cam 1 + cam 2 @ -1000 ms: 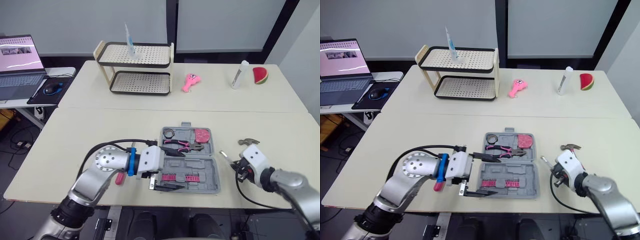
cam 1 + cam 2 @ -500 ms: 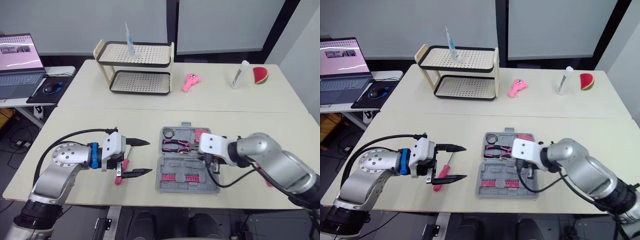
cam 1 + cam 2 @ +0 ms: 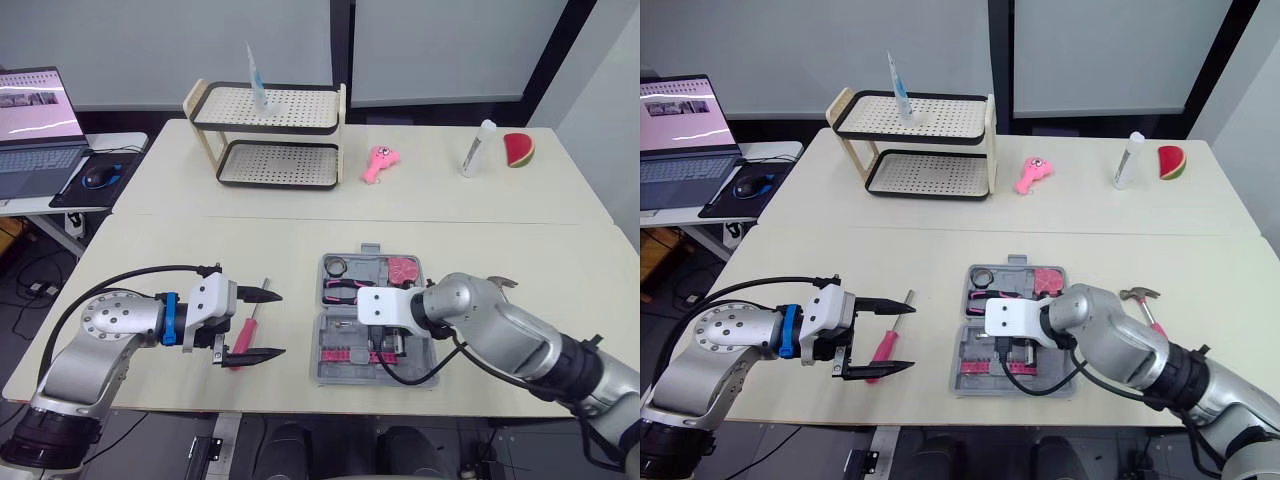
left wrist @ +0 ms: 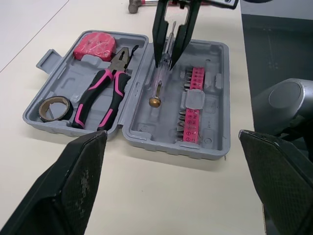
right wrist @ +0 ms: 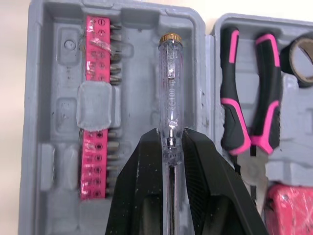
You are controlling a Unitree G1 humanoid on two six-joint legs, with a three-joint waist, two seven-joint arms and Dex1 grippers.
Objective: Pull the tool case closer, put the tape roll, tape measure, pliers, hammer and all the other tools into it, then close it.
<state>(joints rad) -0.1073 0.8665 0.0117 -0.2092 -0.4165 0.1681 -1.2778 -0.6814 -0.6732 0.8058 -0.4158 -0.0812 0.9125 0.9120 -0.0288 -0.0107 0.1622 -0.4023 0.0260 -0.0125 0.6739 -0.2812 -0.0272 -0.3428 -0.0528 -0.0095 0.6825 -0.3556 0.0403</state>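
Observation:
The grey tool case point(image 3: 432, 362) lies open near the table's front edge. In it are the tape roll point(image 4: 54, 108), pink pliers point(image 4: 104, 92), pink tape measure point(image 4: 94, 44) and a pink bit strip point(image 4: 193, 111). My right gripper point(image 5: 170, 134) hovers over the case's near half, shut on a clear tester screwdriver point(image 5: 170, 100) whose brass cap is low over a moulded slot. My left gripper point(image 3: 280, 323) stands open left of the case, its fingers well above a pink-handled screwdriver point(image 3: 244, 337) lying on the table. The hammer point(image 3: 1140, 296) lies right of the case, partly behind my right arm.
At the back stand a two-tier perforated rack point(image 3: 268, 135), a pink toy point(image 3: 379, 163), a white bottle point(image 3: 474, 148) and a watermelon slice point(image 3: 518, 148). A laptop point(image 3: 36, 118) and mouse point(image 3: 99, 177) sit on a side table, far left.
My right gripper came from beside the hammer to over the case, carrying the clear screwdriver. My left gripper drew back from the case to the pink screwdriver, still open.

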